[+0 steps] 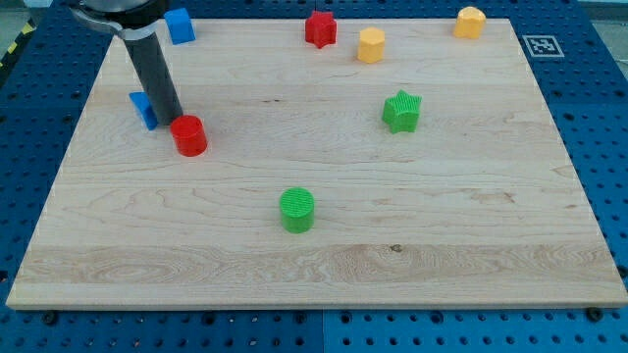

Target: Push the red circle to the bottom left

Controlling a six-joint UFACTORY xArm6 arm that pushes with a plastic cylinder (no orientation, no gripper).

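The red circle [188, 135] stands on the wooden board [314, 245] at the view's left, a little above mid-height. My tip [169, 119] is down on the board just up-left of the red circle, touching or nearly touching it. A blue block [143, 109] sits right behind the rod on its left side, partly hidden by it.
A blue block [179, 25] sits at the top left. A red star [320, 28], a yellow block [371, 45] and another yellow block [470, 22] line the top. A green star [401, 111] is right of centre. A green circle [296, 210] is below centre.
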